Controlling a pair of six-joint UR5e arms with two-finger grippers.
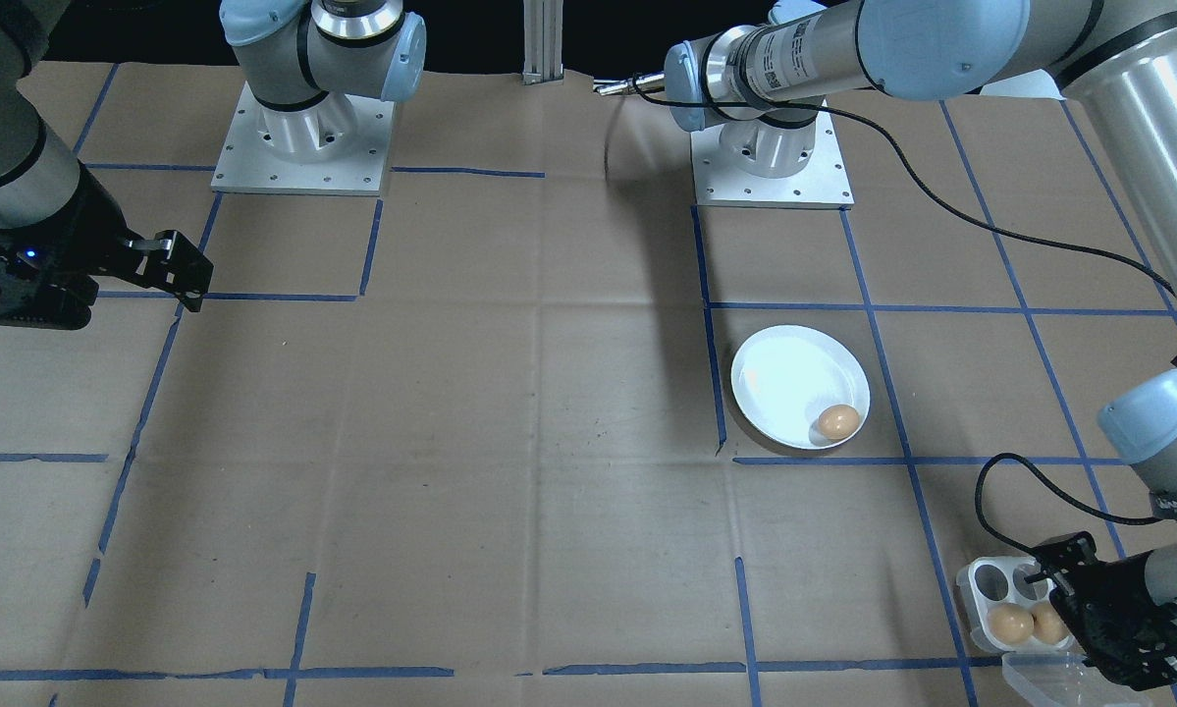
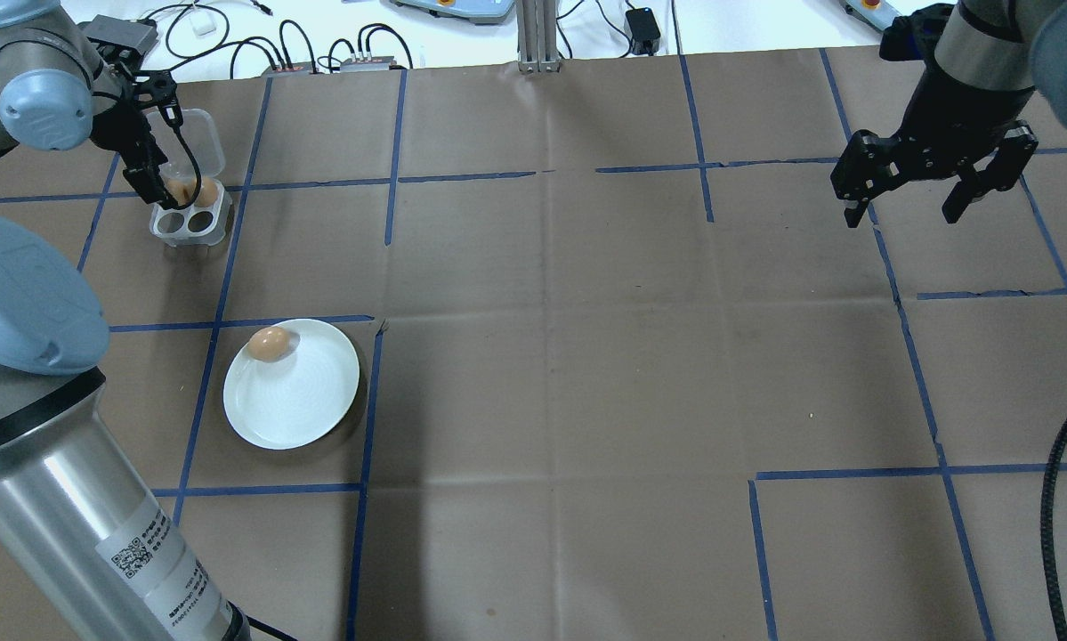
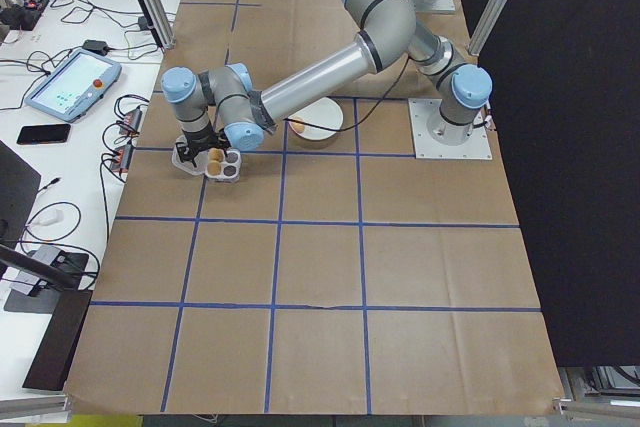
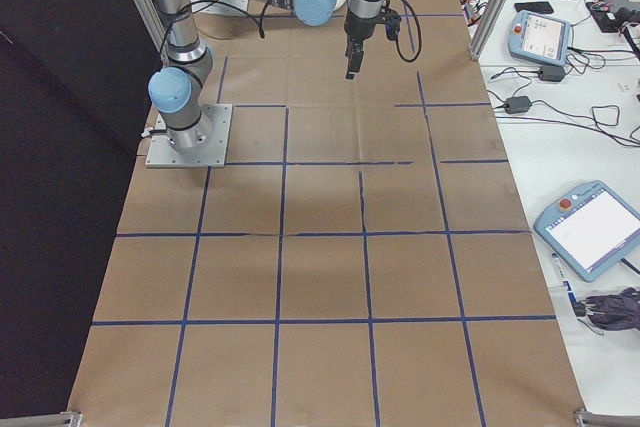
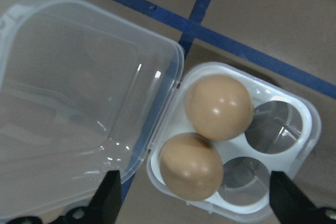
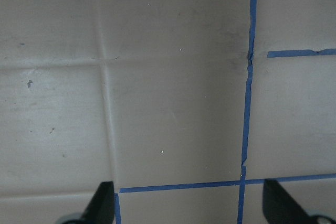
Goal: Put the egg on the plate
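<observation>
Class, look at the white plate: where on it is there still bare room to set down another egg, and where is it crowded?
The plate holds one egg, lying against its rim on the side toward the egg tray. The centre and the rest of the plate are bare. Around the tray it is crowded: the left gripper hovers there, jaws open, over two eggs.

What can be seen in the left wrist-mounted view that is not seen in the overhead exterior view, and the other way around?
Only the left wrist-mounted view shows the clear tray's open lid up close and the two empty cups in detail, with the left gripper's fingertips spread wide apart at the bottom edge.

Only the overhead exterior view shows the plate with one egg on it near the rim, and the right gripper, open above bare table.

Both show the egg tray and the two eggs in the tray.
</observation>
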